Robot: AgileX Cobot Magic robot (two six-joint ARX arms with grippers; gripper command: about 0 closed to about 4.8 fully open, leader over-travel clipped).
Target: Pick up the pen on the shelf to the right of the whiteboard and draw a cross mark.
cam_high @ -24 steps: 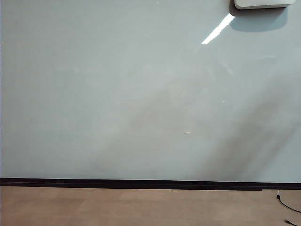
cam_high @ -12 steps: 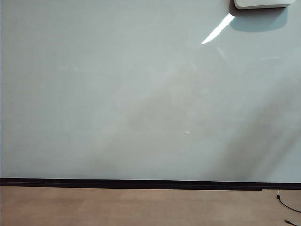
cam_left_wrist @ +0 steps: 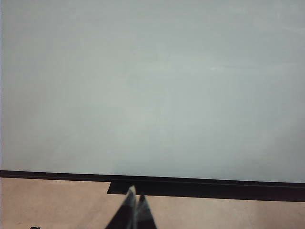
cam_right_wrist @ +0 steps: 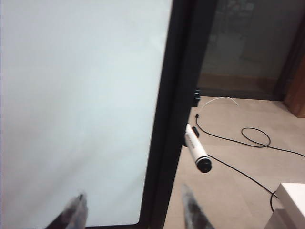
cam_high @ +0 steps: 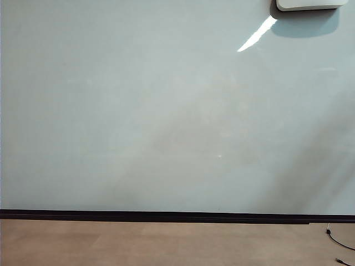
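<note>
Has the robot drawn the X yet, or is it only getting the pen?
No X yet: the whiteboard is blank. The pen sticks out from the board's black edge, untouched. The right gripper is open and pointed near the pen, fingers apart, holding nothing. The left gripper is shut, near the board's bottom edge. Left to do: grab the pen, carry it to the board, draw two crossing lines.

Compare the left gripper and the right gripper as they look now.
The left gripper has its fingertips pressed together, shut; the right gripper stands partly open. The left gripper faces the middle of the whiteboard, with no pen in its view; the right gripper faces the board's black edge, with the pen ahead of it, not yet grasped. Both hold nothing.
</note>
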